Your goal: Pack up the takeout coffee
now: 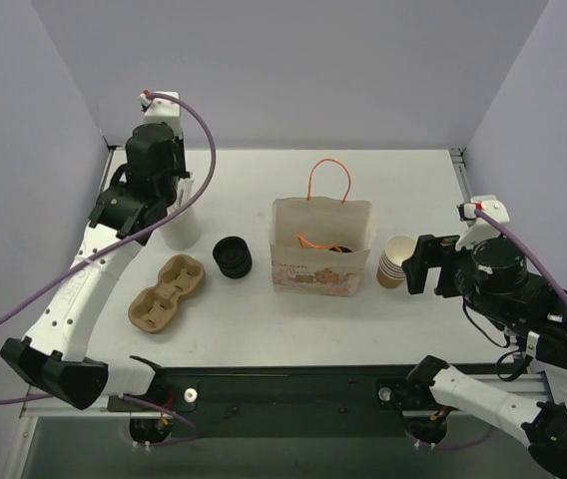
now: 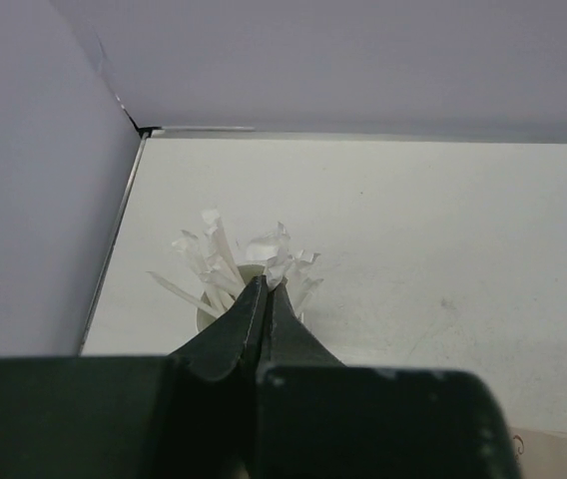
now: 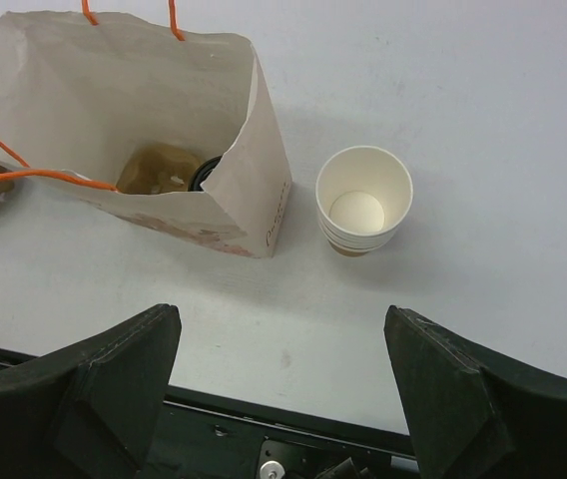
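Note:
The paper bag point(image 1: 321, 261) with orange handles stands open mid-table. In the right wrist view, inside the bag point(image 3: 114, 100), a brown cardboard carrier point(image 3: 156, 170) lies beside a curved black lid edge point(image 3: 202, 176); that edge is all that shows of the takeout coffee, its cup hidden by the bag wall. My right gripper point(image 3: 279, 311) is open and holds nothing, hovering high over the table's right side, right of the bag. My left gripper point(image 2: 266, 284) is shut, its tips among white wrapped straws point(image 2: 226, 254) in a white cup point(image 1: 181, 230). Whether it pinches one is hidden.
A stack of lidless paper cups point(image 1: 395, 261) stands just right of the bag, also seen from above point(image 3: 363, 200). A stack of black lids point(image 1: 232, 257) and a second cardboard carrier point(image 1: 167, 292) lie left of the bag. Walls close off the left, back and right.

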Controlling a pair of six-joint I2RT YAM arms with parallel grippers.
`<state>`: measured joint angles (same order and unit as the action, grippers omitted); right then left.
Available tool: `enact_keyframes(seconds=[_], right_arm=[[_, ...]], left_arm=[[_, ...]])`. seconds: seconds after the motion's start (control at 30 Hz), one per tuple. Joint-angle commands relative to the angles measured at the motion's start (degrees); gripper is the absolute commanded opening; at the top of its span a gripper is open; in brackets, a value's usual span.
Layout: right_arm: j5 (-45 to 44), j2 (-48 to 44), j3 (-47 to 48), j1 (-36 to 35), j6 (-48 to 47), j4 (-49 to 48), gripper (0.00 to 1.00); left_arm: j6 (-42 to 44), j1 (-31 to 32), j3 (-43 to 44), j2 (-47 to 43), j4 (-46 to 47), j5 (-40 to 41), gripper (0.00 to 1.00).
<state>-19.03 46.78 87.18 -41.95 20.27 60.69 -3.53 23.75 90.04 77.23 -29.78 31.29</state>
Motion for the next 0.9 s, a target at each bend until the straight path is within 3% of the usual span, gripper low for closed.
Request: enact_keyframes(seconds=[0.0,0.27,0.43,0.57,0.73,0.87], right_arm=[[0.4,0.9,1.9,0.3,-1.1,0.0,0.86],[0.0,1.3,2.6,0.4,-1.5,-0.1,0.87],[-0.6,1.4,2.9,0.4,-1.6,-0.1,0.87],[-0.4,1.0,2.6,0.4,-1.3,-0.1,0.87],[-0.4,0.9,2.4,0.3,-1.6,0.0,0.87],[-0.3,1.4,3.4,0.4,-2.2,0.0,0.87]], left_arm=[[2.5,0.8,4.4,-3.7,-1.2,2.3,0.0],[0.9,2.1,13.4,-5.6,0.9,-12.8,0.0],[-6.2,3.1,19.8,-4.0,0.8,-25.3,0.0],[-14.6,5.7,18.2,-4.4,4.8,-34.4,0.0],[-19.0,14.9,11.6,-5.6,9.7,-34.9,0.0],[-18.4,17.7,6.5,-5.8,9.7,-33.0,0.0]])
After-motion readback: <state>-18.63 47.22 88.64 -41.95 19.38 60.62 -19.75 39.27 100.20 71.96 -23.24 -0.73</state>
